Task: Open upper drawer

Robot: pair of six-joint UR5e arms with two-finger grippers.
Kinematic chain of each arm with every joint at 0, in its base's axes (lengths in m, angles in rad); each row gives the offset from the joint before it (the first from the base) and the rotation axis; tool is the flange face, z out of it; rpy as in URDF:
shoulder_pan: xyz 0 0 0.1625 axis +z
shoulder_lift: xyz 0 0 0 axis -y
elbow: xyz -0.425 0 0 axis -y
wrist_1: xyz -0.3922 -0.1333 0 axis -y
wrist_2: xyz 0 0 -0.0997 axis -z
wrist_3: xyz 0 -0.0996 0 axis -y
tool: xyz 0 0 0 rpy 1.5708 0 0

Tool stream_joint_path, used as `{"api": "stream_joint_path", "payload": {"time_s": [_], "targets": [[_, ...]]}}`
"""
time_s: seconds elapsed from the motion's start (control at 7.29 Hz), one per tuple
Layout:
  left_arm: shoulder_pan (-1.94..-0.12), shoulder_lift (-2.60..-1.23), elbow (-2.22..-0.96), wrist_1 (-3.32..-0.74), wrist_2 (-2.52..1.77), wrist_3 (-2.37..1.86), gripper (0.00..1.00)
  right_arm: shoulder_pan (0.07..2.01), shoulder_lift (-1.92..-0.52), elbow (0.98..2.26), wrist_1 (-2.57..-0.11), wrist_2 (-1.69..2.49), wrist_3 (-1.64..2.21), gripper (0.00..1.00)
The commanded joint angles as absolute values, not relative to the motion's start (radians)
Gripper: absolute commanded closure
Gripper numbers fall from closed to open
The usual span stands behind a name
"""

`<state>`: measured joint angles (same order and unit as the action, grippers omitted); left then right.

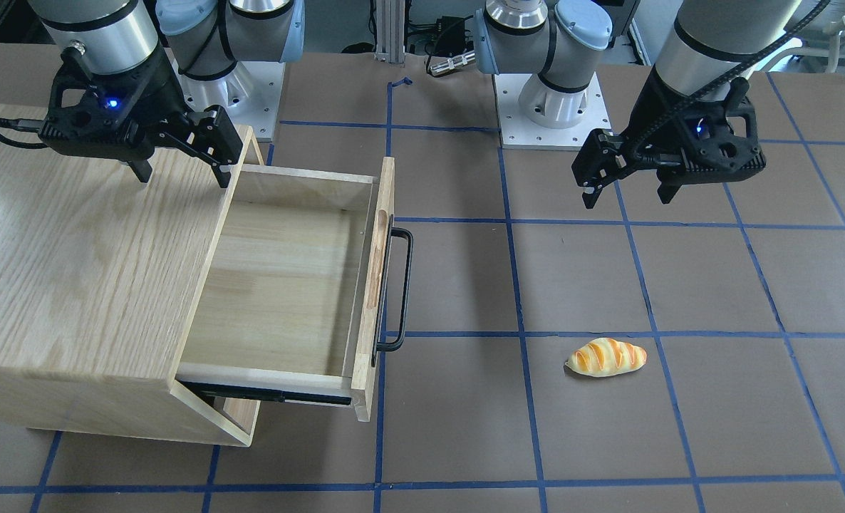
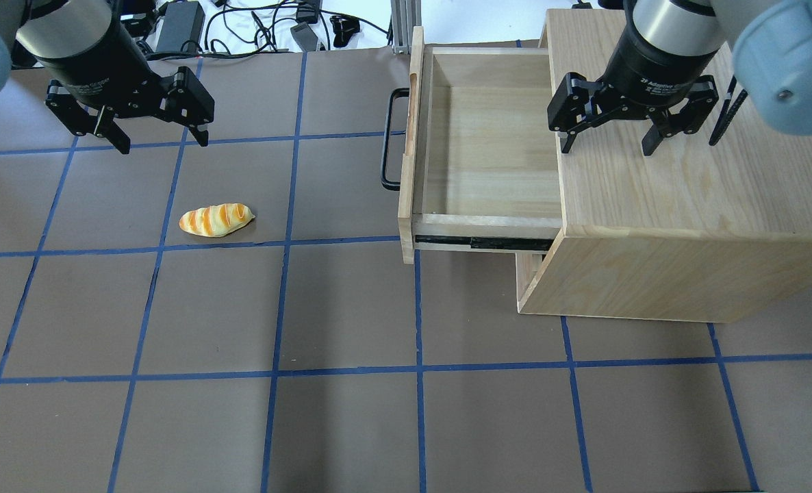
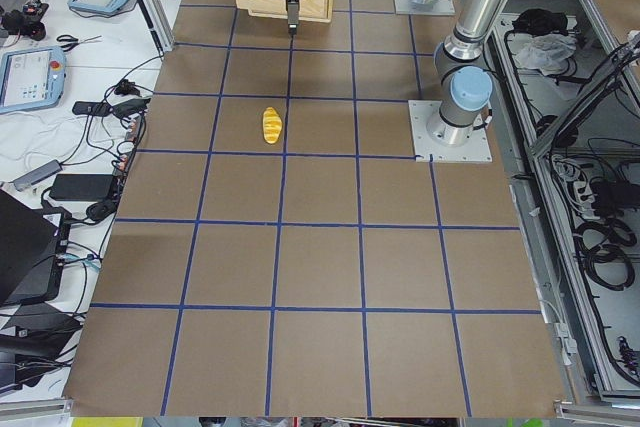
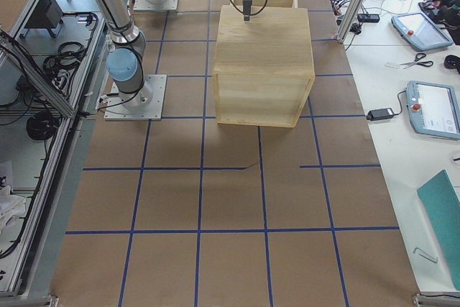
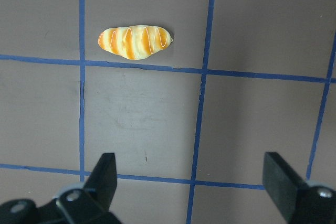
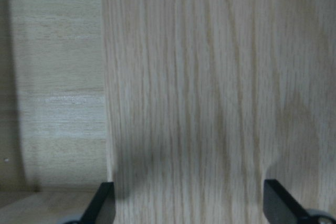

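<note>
Upper drawer [image 2: 488, 150]: it stands drawn well out of the oak box [image 2: 687, 198] with its floor bare. I judge the opening as good as done.
Right gripper [image 2: 608, 147]: jaws apart and empty, hovering over the box's top at the edge above the drawer.
Left gripper [image 2: 164, 142]: jaws apart and empty, well away from the box, over the worktop [image 2: 351, 308].
Risk one: if I lower the right arm here, a jaw could strike the box's top edge, or catch the drawer's wall and shove it back in.
Risk two: pulling further could run the black slide rail [image 2: 481, 242] to its stop and drag the box.
Box: strongly grained oak, flat top, straight front edge.
Drawer: paler, smoother wood, shallow and rectangular, with an oval grain mark on the edge of its front.
Handle [image 2: 387, 140]: thin black metal bar, bent at both ends.
Bread roll [image 2: 216, 220]: glossy, striped orange and cream, lying well clear of the box.
Worktop: matte brown, gridded with blue tape.
</note>
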<state>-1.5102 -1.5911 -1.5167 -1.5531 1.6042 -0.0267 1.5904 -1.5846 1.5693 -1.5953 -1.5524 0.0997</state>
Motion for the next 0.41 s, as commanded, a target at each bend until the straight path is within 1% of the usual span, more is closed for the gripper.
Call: {"api": "stream_joint_path", "payload": {"time_s": [0.0,0.27], "targets": [[-1.511,-1.577,-1.517,-1.558,1.603,-0.028,0.0,1.591,-1.585,1.569,-1.595,-1.552,0.1,0.0],[-1.514,-1.575,-1.517,-1.559,1.603,-0.029,0.0,1.591,-1.585,1.569,-1.595,-1.552,0.1,0.0]]}}
